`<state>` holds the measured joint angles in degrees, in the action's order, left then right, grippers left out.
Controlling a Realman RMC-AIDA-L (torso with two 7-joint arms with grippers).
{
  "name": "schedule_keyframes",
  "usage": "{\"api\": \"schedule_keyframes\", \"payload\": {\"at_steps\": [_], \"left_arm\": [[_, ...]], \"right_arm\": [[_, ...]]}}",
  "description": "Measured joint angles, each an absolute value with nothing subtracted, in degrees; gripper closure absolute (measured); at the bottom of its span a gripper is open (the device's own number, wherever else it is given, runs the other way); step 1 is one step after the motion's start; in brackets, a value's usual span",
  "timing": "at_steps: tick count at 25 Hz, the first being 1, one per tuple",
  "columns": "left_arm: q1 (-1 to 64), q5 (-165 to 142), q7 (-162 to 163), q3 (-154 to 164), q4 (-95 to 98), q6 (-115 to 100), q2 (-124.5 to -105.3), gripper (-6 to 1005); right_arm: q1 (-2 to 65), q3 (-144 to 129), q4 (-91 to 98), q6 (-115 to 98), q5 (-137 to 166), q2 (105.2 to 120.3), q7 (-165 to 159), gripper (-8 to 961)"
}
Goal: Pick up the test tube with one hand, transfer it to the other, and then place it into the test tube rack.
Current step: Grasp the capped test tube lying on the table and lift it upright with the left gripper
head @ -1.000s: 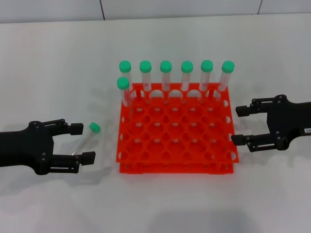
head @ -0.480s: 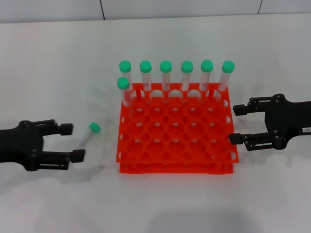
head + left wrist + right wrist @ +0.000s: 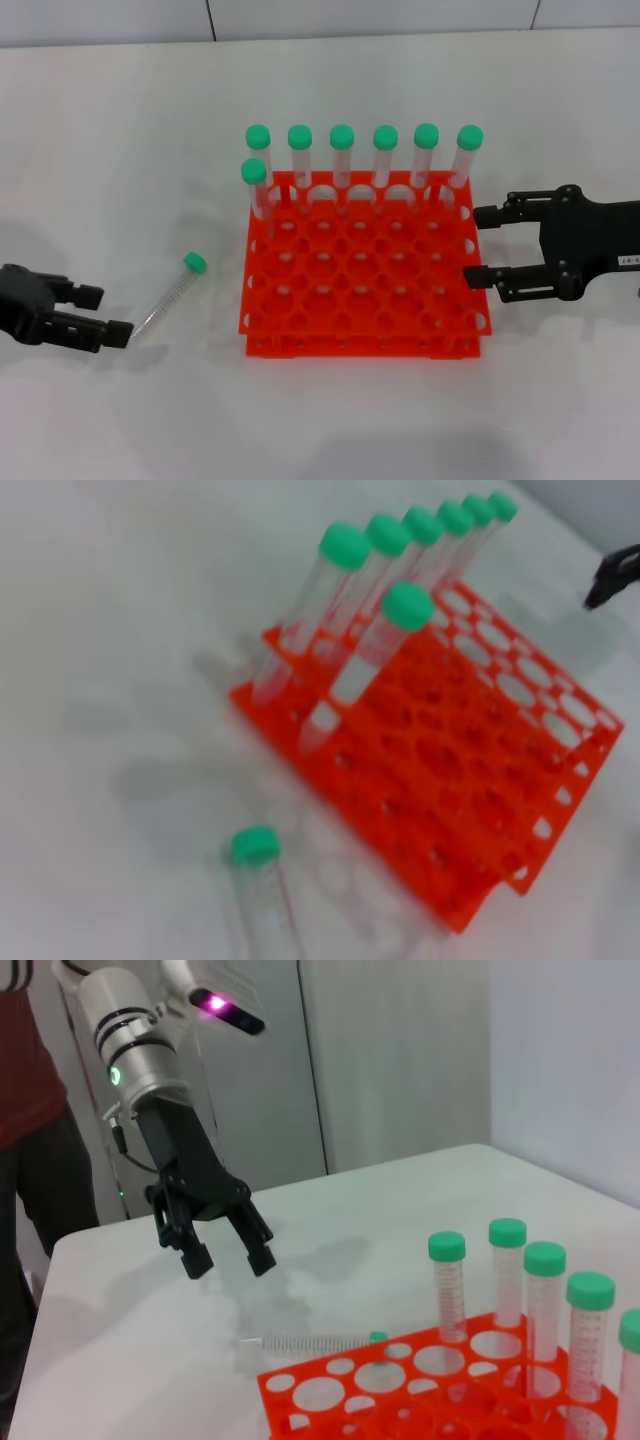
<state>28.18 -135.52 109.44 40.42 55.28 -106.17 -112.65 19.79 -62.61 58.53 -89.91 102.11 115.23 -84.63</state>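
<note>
**A:** You are looking at the left gripper [image 3: 98,312] sitting at the left edge of the table [image 3: 120,120] in the head view, its two black fingers spread and gripping nothing; the right wrist view shows it raised above the surface. The test tube [image 3: 168,294] is lying on its side just beside those fingertips, apart from them, green cap pointing toward the test tube rack [image 3: 365,270].

**B:** And the other arm?

**A:** You are seeing the right gripper [image 3: 482,245] hovering at the rack's right edge, fingers parted and empty. A small white printed label [image 3: 629,262] is showing on its body, but its writing is too small for you to read.

**B:** What is standing in the rack?

**A:** Seven green-capped tubes [image 3: 363,160] are standing upright: six along the back row and one in the next row forward, at the left end. The remaining holes are showing open.

**B:** Anything else?

**A:** In the right wrist view you are catching a green light [image 3: 116,1075] glowing on the left arm's silver wrist, a magenta light [image 3: 214,1003] above it, and a person in a dark red top [image 3: 22,1070] standing beyond the table.
</note>
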Motion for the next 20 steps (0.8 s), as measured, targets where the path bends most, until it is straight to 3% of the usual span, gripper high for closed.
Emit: {"api": "schedule_keyframes", "payload": {"at_steps": [11, 20], "left_arm": [[33.70, -146.35, 119.94, 40.45, 56.05, -104.05, -111.84, 122], [37.91, -154.73, 121.71, 43.84, 55.25, -101.58, -113.90, 124]], "right_arm": [[19.73, -63.40, 57.95, -89.72, 100.27, 115.22, -84.32, 250], [20.08, -63.60, 57.92, -89.20, 99.92, 115.22, -84.28, 254]]}}
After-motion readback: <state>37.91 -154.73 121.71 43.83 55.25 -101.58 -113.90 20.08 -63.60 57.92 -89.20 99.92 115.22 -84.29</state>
